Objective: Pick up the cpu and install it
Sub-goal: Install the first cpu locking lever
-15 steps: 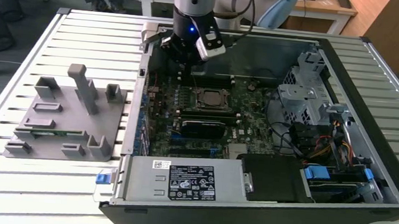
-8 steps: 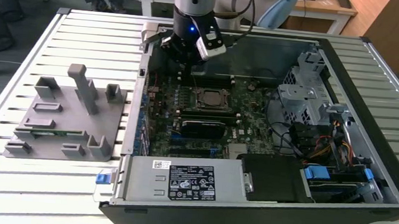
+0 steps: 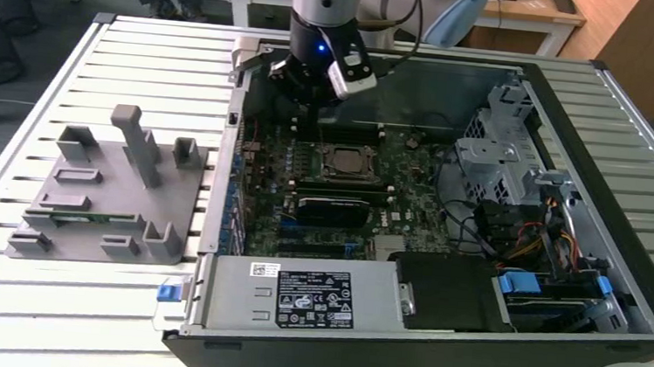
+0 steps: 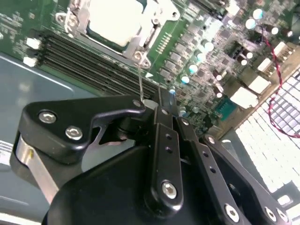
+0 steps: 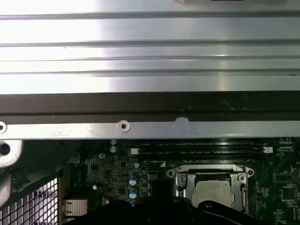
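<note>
Cpu [image 4: 115, 21], the flat silver-grey square chip, sits in its metal socket frame [image 4: 140, 44] just beyond the black hand [image 4: 157, 105], whose fingers look closed and empty; an unlatched frame could let it shift.

Slatted metal table [image 3: 82, 322] carries two things — grey fixture [image 3: 110, 188], open computer case [image 3: 599, 284].
</note>
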Robot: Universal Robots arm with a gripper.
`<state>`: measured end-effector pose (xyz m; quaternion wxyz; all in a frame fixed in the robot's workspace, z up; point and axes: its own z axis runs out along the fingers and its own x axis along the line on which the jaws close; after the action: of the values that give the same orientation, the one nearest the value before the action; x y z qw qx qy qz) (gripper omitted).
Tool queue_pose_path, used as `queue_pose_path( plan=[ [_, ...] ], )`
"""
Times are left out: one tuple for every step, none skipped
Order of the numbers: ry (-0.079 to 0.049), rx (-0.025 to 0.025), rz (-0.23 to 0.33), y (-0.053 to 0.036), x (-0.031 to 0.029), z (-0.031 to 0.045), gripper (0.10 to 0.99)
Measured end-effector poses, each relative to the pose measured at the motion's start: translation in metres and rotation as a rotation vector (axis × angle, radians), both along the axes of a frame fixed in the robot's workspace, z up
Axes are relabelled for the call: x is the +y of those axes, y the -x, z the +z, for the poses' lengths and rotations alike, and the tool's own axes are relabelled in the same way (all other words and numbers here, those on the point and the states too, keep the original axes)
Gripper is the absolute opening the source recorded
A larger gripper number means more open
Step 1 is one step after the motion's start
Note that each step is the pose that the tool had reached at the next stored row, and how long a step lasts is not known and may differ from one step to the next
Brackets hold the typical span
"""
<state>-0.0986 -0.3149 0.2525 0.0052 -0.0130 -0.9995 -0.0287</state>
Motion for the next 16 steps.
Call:
queue_pose_path(
  plan=[
    [0.000,0.0001,0.000,-0.0031,0.0000,0.0000,0.106],
    [0.000,0.0000,0.000,-0.0058,0.0000,-0.0001,0.106],
    [0.000,0.0000,0.000,-0.0086,0.0000,-0.0001,0.106],
    [0.000,0.0001,0.000,-0.0121,0.0000,-0.0002,0.106],
    [0.000,0.0000,0.000,-0.0156,0.0000,-0.0005,0.106],
    [0.000,0.0000,0.000,-0.0184,0.0000,-0.0009,0.106],
    [-0.001,0.0000,0.000,-0.0214,0.0000,-0.0012,0.106],
    [-0.001,0.0000,0.000,-0.0237,0.0000,-0.0016,0.106],
    [-0.004,0.0000,0.000,-0.0249,-0.0001,-0.0020,0.106],
    [-0.014,0.0001,0.000,-0.0256,-0.0002,-0.0021,0.106],
    [-0.032,0.0001,0.000,-0.0260,-0.0005,-0.0023,0.106],
    [-0.050,0.0001,0.000,-0.0262,-0.0011,-0.0023,0.106],
    [-0.067,0.0000,0.000,-0.0264,-0.0018,-0.0025,0.106],
    [-0.073,-0.0001,0.000,-0.0268,-0.0022,-0.0029,0.106],
    [-0.073,0.0000,0.000,-0.0286,-0.0021,-0.0031,0.106],
    [-0.073,0.0002,0.001,-0.0305,-0.0022,-0.0034,0.106]
  ],
)
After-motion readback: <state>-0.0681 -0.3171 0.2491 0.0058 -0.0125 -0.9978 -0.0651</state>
